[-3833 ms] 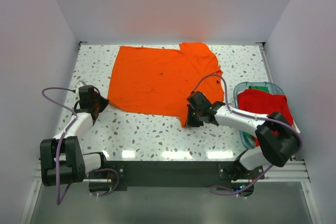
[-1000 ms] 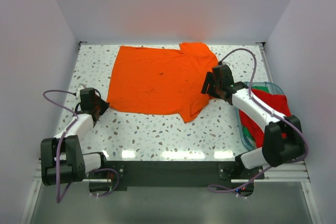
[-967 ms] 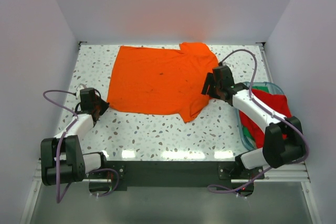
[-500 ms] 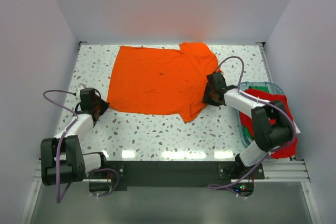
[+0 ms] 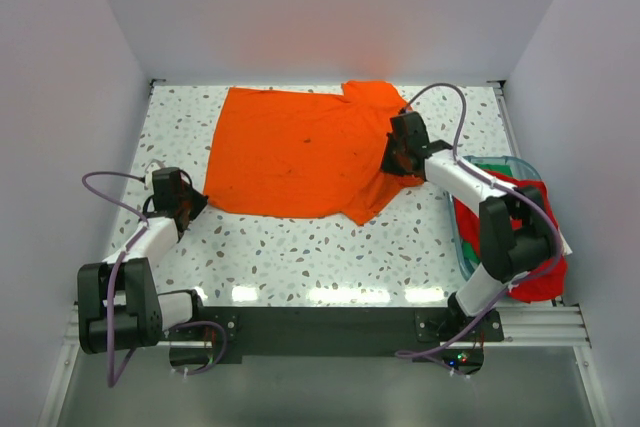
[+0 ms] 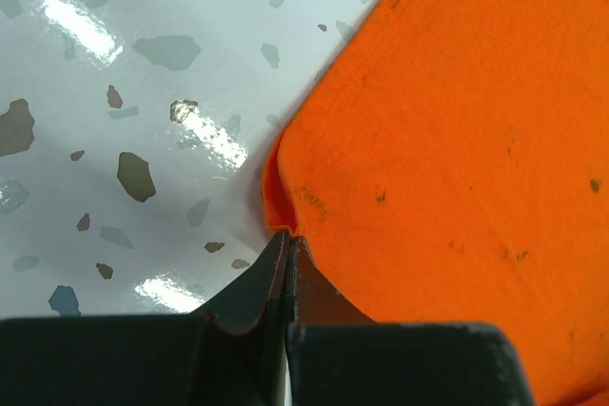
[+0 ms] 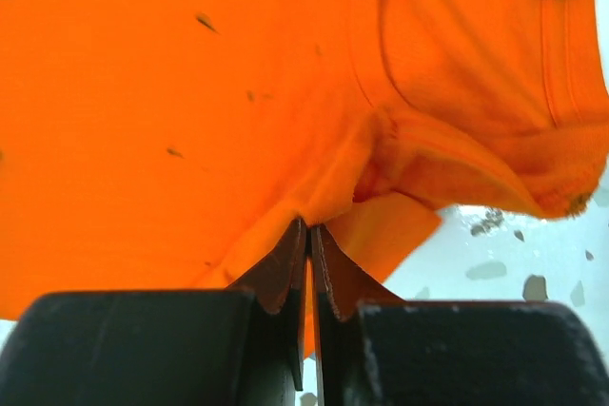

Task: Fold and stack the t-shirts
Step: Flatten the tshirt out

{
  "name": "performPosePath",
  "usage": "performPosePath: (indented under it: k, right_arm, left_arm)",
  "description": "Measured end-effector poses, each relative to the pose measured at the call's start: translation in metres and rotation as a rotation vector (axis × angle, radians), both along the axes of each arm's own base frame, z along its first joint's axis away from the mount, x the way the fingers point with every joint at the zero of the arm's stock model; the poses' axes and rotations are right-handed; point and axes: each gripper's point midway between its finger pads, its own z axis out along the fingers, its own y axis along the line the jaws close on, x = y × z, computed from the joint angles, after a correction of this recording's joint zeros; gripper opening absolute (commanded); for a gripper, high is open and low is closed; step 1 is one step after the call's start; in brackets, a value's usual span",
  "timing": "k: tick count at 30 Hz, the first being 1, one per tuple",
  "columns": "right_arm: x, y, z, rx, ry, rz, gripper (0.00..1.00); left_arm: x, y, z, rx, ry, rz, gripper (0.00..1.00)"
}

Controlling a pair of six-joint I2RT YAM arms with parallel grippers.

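A bright orange t-shirt [image 5: 300, 152] with faint dark specks lies spread on the speckled table. My left gripper [image 5: 190, 203] is shut on its near left corner [image 6: 285, 221], low on the table. My right gripper [image 5: 392, 162] is shut on a fold at the shirt's right side [image 7: 328, 206], lifting the cloth slightly. A deeper red t-shirt [image 5: 515, 207] lies bunched in the clear teal-rimmed bin [image 5: 470, 162] at the right.
The bin holds a bit of green cloth [image 5: 492, 168] at its far end. White walls close in the table on the left, back and right. Bare speckled table [image 5: 300, 257] lies in front of the shirt.
My right gripper let go of the shirt's near right corner, swung to its right side, closed on a fold there and pulled it slightly back. The left gripper has stayed shut on the corner.
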Motion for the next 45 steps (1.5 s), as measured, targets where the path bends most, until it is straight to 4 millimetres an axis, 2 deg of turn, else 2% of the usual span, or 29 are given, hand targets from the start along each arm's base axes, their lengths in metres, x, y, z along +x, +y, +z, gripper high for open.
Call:
performPosePath:
  k: [3,6,10,11,13,14,17,20,24,26,37,45]
  right_arm:
    - [0.014,0.008,0.012,0.019,-0.020,0.004,0.04]
    - [0.024,0.016,0.008,0.031,-0.010,0.013,0.08]
    - [0.028,0.020,-0.010,0.024,0.035,0.017,0.32]
    - [0.027,0.020,-0.014,0.020,0.048,0.017,0.44]
    - [0.023,0.019,-0.019,0.011,0.068,0.017,0.54]
    - [0.022,0.018,-0.019,0.007,0.070,0.017,0.56]
    - [0.018,0.014,-0.015,-0.001,0.058,0.013,0.56]
    - [0.003,0.003,-0.010,-0.021,0.042,-0.006,0.55]
    - [-0.014,-0.013,-0.001,-0.049,0.011,-0.034,0.45]
    - [-0.015,-0.017,-0.003,-0.061,0.005,-0.042,0.42]
    - [-0.011,-0.037,-0.042,-0.130,0.083,-0.072,0.41]
    - [-0.007,-0.040,-0.047,-0.148,0.082,-0.066,0.42]
  left_arm:
    - [0.000,0.000,0.000,0.000,0.000,0.000,0.00]
    - [0.000,0.000,0.000,0.000,0.000,0.000,0.00]
    - [0.000,0.000,0.000,0.000,0.000,0.000,0.00]
    - [0.000,0.000,0.000,0.000,0.001,0.000,0.00]
    - [0.000,0.000,0.000,0.000,0.001,0.000,0.00]
    - [0.000,0.000,-0.001,0.000,0.002,0.000,0.00]
    - [0.000,0.000,-0.001,0.000,0.002,0.000,0.00]
    - [0.000,0.000,-0.001,0.000,0.002,0.000,0.00]
    - [0.000,0.000,-0.001,0.000,0.002,0.000,0.00]
    - [0.000,0.000,-0.001,0.000,0.002,0.000,0.00]
    - [0.000,0.000,-0.001,0.000,0.003,0.000,0.00]
    - [0.000,0.000,-0.001,0.000,0.004,0.000,0.00]
